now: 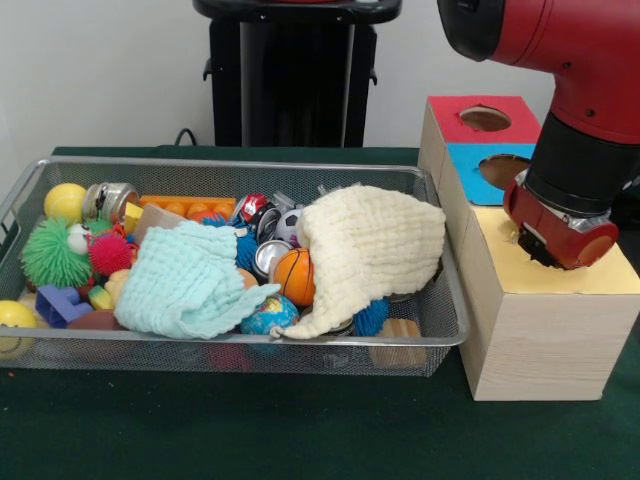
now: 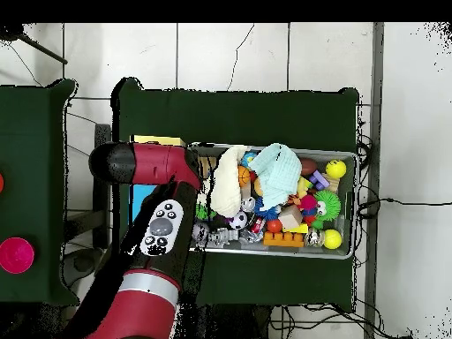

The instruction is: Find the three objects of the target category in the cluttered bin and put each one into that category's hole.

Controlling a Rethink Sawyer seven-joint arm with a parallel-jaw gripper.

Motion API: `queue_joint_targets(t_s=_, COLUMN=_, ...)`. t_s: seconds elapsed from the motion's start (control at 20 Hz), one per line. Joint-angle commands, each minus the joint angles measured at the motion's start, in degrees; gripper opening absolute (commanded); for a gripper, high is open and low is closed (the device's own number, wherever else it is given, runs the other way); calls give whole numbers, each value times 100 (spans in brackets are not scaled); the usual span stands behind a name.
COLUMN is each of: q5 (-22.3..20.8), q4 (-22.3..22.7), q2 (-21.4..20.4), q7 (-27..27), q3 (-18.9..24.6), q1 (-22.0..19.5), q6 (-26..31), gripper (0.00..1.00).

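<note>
A wire bin (image 1: 440, 335) (image 2: 347, 252) holds mixed clutter. A cream cloth (image 1: 375, 245) (image 2: 228, 169) and a mint cloth (image 1: 185, 280) (image 2: 279, 172) cover much of it. Between them lie an orange basketball (image 1: 296, 275) (image 2: 244, 176), a globe ball (image 1: 268, 315) and a soccer ball (image 1: 288, 224) (image 2: 238, 219). To the right stands a wooden box row with red (image 1: 455, 128), blue (image 1: 470, 165) and yellow (image 1: 500, 250) tops. The red and blue tops each show a round hole. My gripper (image 1: 548, 245) reaches down into the hole in the yellow top, and the arm hides most of that hole.
Other clutter in the bin: a green spiky ball (image 1: 52, 252) (image 2: 327, 203), a pink spiky ball (image 1: 110, 252), yellow balls (image 1: 65, 200) (image 2: 335, 168), metal cans (image 1: 110, 198), an orange brick (image 1: 190, 207) and a purple block (image 1: 58, 305). The arm (image 2: 154, 229) covers the boxes from overhead.
</note>
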Motion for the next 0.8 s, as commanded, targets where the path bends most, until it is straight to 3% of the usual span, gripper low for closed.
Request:
queue_joint_targets(t_s=0.05, q5=41, q4=6, q2=1186, q7=875, q3=392, q1=-142, q6=-884, gripper=0)
queue_joint_targets(t_s=0.25, q5=40, q4=180, q2=598, q7=813, q3=232, q1=-133, q6=102, gripper=0)
queue_joint_targets(t_s=0.4, q5=39, q4=246, q2=243, q7=674, q3=207, q1=-236, q6=478, gripper=0)
queue_joint_targets(t_s=0.55, q5=31, q4=130, q2=87, q7=690, q3=93, q1=-282, q6=840, gripper=0)
queue_joint_targets(t_s=0.8, q5=-28, q4=-184, q2=-466, q7=681, q3=-157, q1=-325, q6=2180, gripper=0)
